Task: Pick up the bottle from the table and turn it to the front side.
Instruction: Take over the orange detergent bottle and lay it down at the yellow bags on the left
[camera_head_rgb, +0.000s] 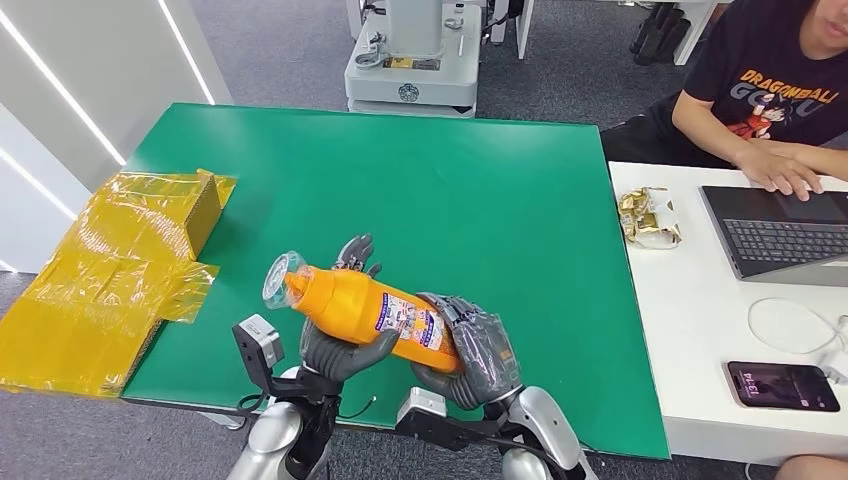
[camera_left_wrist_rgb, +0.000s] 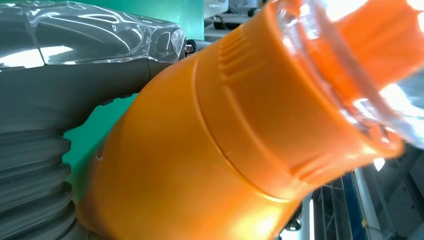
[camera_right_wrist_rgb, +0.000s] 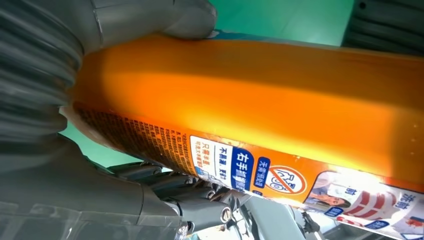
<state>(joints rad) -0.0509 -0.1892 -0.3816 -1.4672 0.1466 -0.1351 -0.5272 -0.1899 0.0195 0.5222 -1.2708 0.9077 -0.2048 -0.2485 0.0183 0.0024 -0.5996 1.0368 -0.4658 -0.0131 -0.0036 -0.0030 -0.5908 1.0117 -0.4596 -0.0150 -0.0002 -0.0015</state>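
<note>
Orange bottle (camera_head_rgb: 362, 312): lifted off the green tabletop (camera_head_rgb: 470, 190), held in the air between both my hands, above the tabletop's near edge.
Long axis: lies clearly tilted, running from the clear cap (camera_head_rgb: 279, 281) on my left side down to the base on my right; cap end slightly farther from me than the base.
Left hand (camera_head_rgb: 338, 345): cradling the bottle's upper body just below the cap, thumb under, darker fingers spread open behind the far side.
Right hand (camera_head_rgb: 470, 350): grasping the base end, fingers curled round the labelled part.
Label (camera_head_rgb: 410, 325): printed panel faces up and toward me at the base end; in the right wrist view it shows small print and a round warning mark, which I judge to be the back or side face.
Key relation: both hands sit on the same axis, one at each end, so I judge the turn must be a roll about that axis.
Nearer hand: neither, both already touching.
Risk: smooth plastic may slip if one hand loosens.
</note>
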